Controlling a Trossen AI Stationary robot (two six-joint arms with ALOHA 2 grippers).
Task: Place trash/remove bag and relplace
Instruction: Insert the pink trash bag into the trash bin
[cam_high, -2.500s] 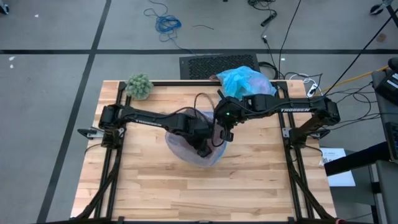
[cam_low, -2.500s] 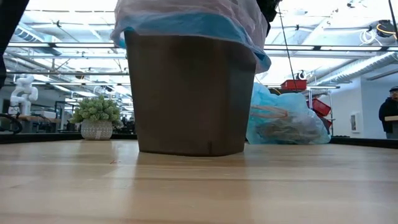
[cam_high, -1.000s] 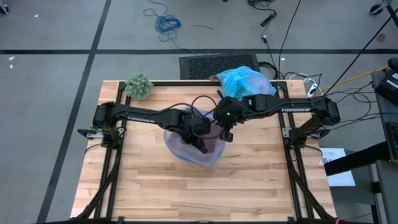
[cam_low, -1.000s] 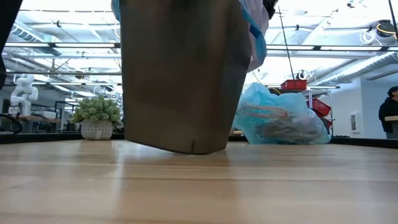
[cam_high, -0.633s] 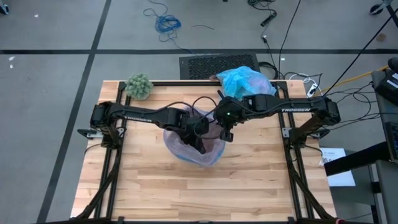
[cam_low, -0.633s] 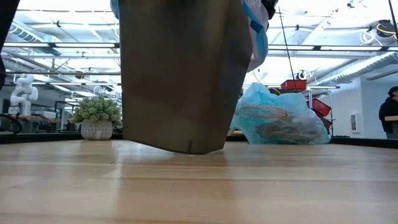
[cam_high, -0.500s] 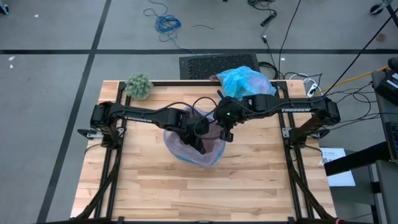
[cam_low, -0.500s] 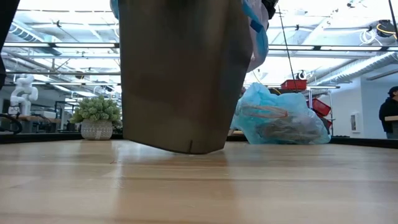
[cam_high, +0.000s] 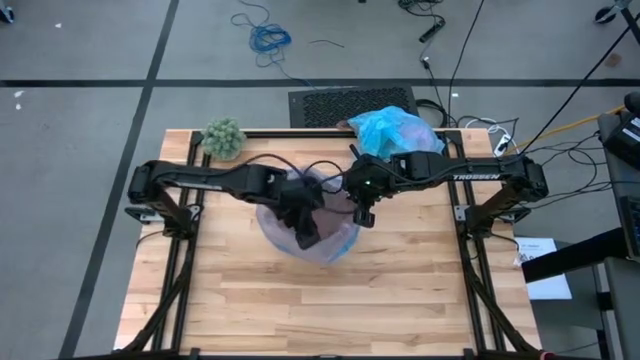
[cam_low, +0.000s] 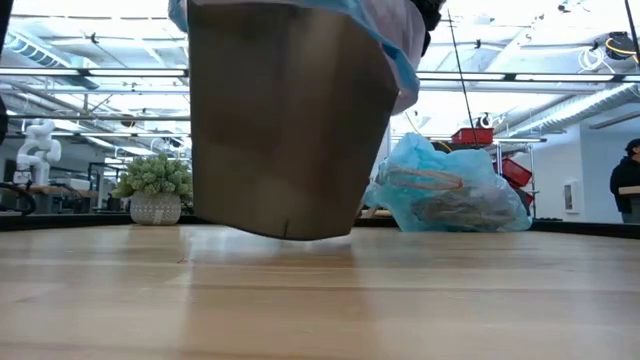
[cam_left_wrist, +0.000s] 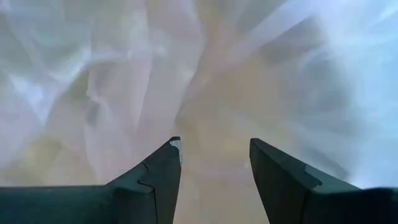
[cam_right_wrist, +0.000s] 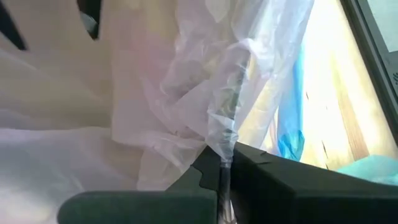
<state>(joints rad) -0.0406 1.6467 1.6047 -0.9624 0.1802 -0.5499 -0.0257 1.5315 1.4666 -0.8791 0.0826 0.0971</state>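
A brown square bin (cam_low: 285, 130) stands tilted at the table's middle, lined with a translucent pink bag (cam_high: 335, 245) with a blue rim (cam_low: 405, 70). My left gripper (cam_high: 305, 238) reaches down inside that liner, open, its fingers (cam_left_wrist: 163, 168) apart with only crinkled plastic ahead. My right gripper (cam_high: 362, 217) is shut on the liner at the bin's right rim. The light-blue bag (cam_high: 392, 130), filled and bunched, lies on the table's far edge (cam_low: 450, 195). No loose trash is in view. My left gripper is deep in the pink liner; whether its fingers touch the plastic I cannot tell. My right gripper pinches a bunched fold of the pink liner near its rim (cam_right_wrist: 225, 146) between its two fingers, coming from above. The plastic runs taut away from the fingers.
A potted green plant (cam_high: 224, 138) sits at the far left corner of the table. Black frame rails (cam_high: 180, 270) run along the left and right sides. Bare wood (cam_high: 320, 310) lies between the bin and the near edge.
My left arm has risen, its gripper staying inside the liner and open. The bin has shifted a little left with it and tipped slightly more, its left side higher. My right gripper has kept its hold.
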